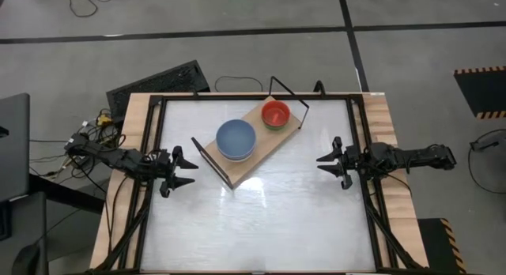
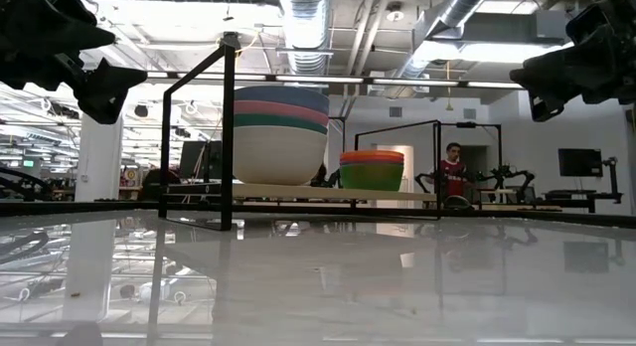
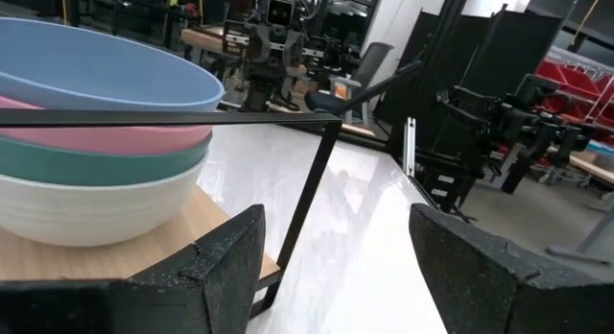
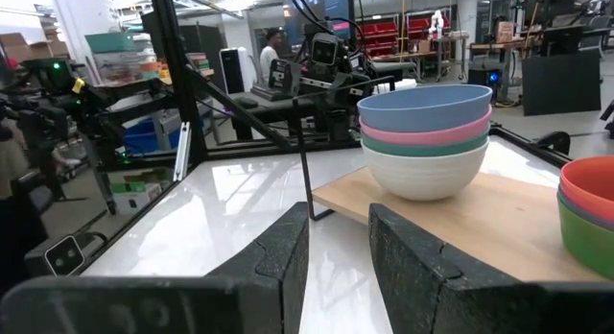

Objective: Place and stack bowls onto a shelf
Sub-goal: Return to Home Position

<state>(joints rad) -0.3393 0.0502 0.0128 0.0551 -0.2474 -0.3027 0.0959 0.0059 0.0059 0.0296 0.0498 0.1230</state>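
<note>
The left gripper (image 1: 191, 171) hangs empty over the table's (image 1: 261, 227) left edge. Its fingers (image 3: 223, 269) stand wide apart and touch nothing. They point inward at the near end of the shelf (image 1: 250, 167). The left arm lies low and nearly level, stretched in from the left side.

The right gripper (image 1: 325, 163) hangs empty over the right edge, facing the left one across the table. Its fingers (image 4: 276, 253) are parted by a narrower gap than the left pair and hold nothing. The right arm reaches in level from the right side.

The shelf lies slantwise on the far middle of the table, between the two grippers and apart from both. Two stacks stand on its board:
- Large stack (image 2: 280, 132), at the end nearer the left gripper: a blue-grey bowl (image 1: 236, 138) on top, then pink (image 4: 427, 135), teal (image 4: 425, 149) and white (image 4: 425, 171).
- Small stack (image 2: 372, 171), toward the far end: a red bowl (image 1: 276, 113) on top, with a green one (image 4: 585, 240) lower down.

Far behind the table, in the low view, a person (image 2: 453, 173) in a red top is in the room.
</note>
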